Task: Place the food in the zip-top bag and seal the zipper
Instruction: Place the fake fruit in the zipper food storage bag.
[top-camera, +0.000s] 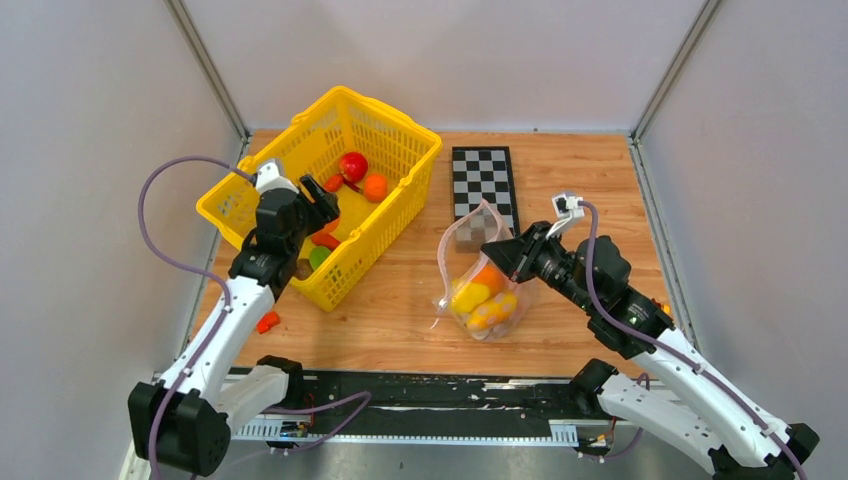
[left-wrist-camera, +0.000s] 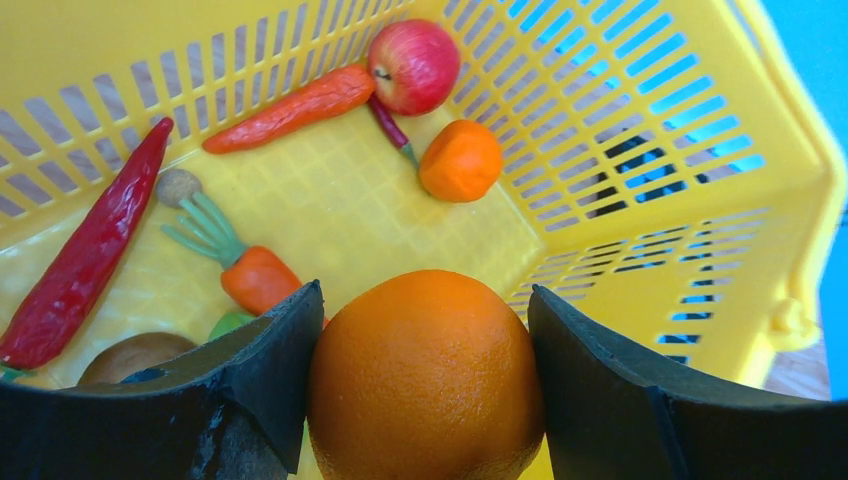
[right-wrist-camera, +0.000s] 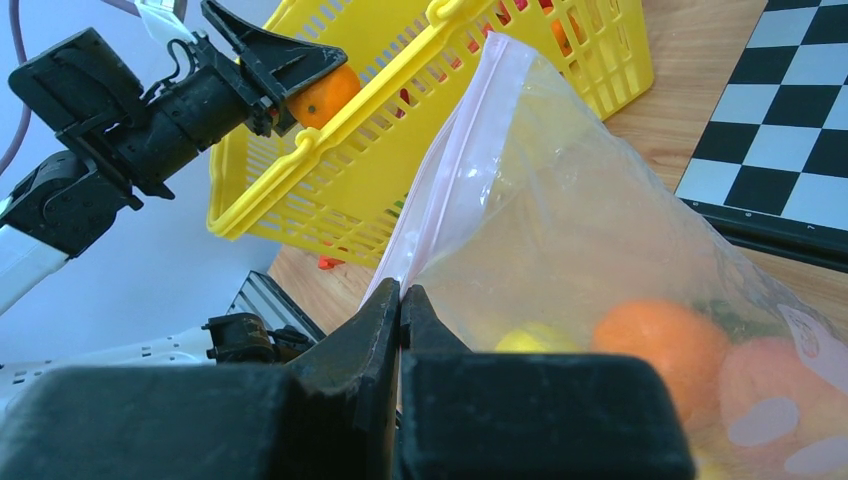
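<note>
Bearing table: wood-grain top.
Basket: yellow plastic lattice, left of the bag.
Zip-top bag: clear, crinkly, pale-dotted; long axis near-to-far, mouth farthest, orange and yellow food inside.
Left hand: clamped wide around dimpled orange, over basket.
Right hand: pinched tight on bag's mouth edge.
Zipper: pinkish strip.

A wooden table stands enclosed by plain pale grey walls with metal corner posts.
</note>
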